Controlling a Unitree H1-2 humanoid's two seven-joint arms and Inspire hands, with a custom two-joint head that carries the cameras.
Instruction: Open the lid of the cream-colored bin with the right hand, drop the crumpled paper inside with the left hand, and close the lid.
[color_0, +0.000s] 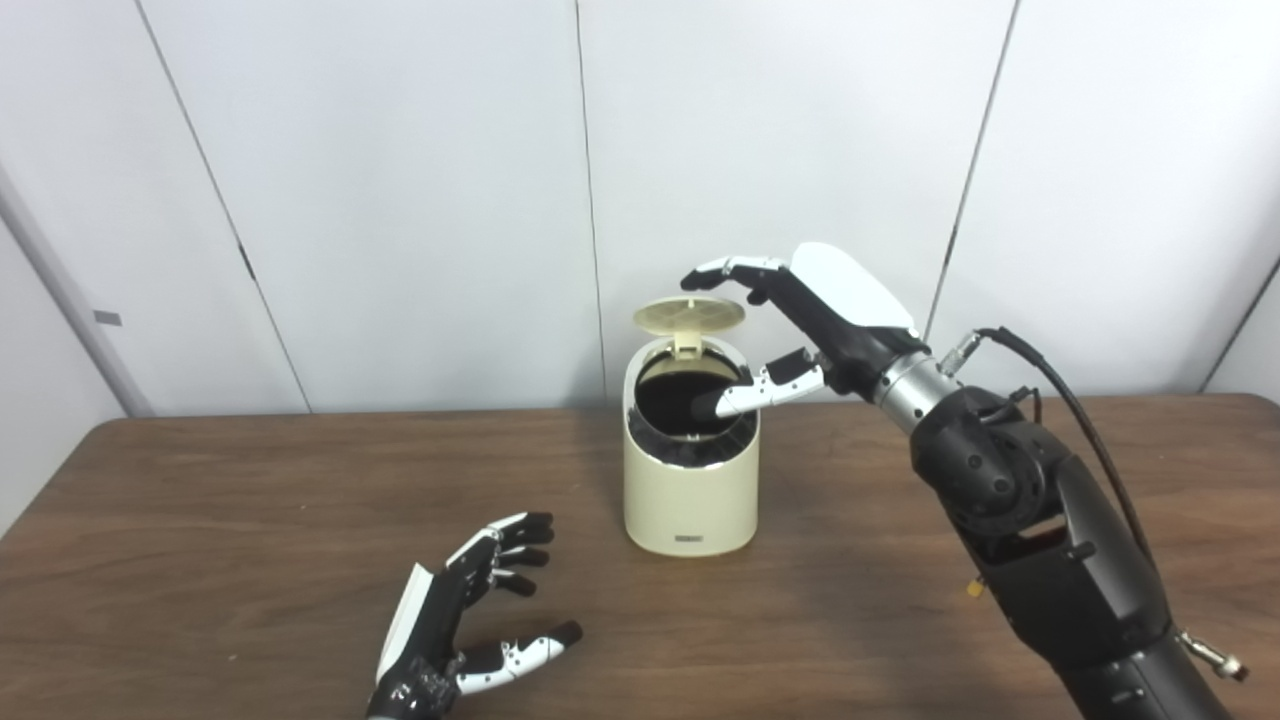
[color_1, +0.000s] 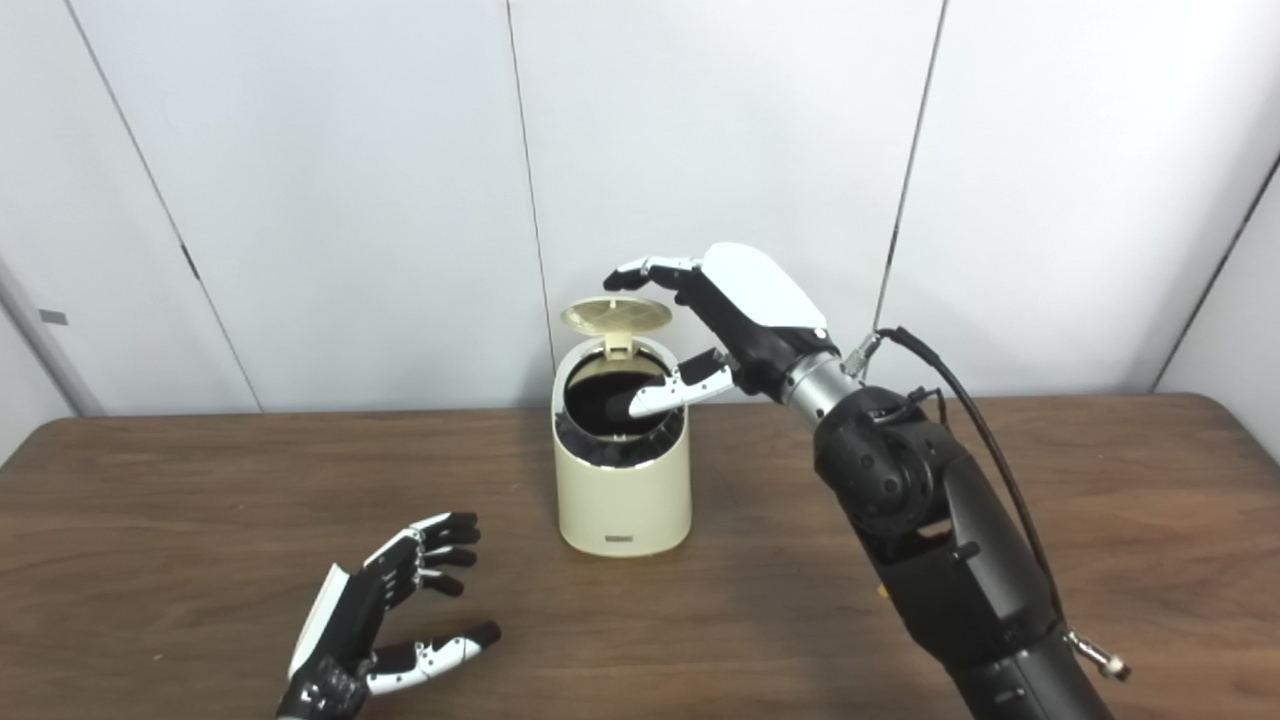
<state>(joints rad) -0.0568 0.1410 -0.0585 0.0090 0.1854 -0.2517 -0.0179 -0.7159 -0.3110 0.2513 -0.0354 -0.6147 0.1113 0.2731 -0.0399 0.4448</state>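
Nearest, the left hand (color_0: 470, 620) rests open and empty on the table (color_0: 200, 520), while the right hand (color_0: 800, 330), fingers spread, hovers just right of the raised lid (color_0: 690, 315) of the cream-colored bin (color_0: 688, 490); no paper shows.

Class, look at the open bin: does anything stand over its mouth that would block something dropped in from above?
Yes. The right hand reaches over the bin: its thumb lies across the dark opening, and its fingers are at the raised lid. The left hand is open, low on the table.
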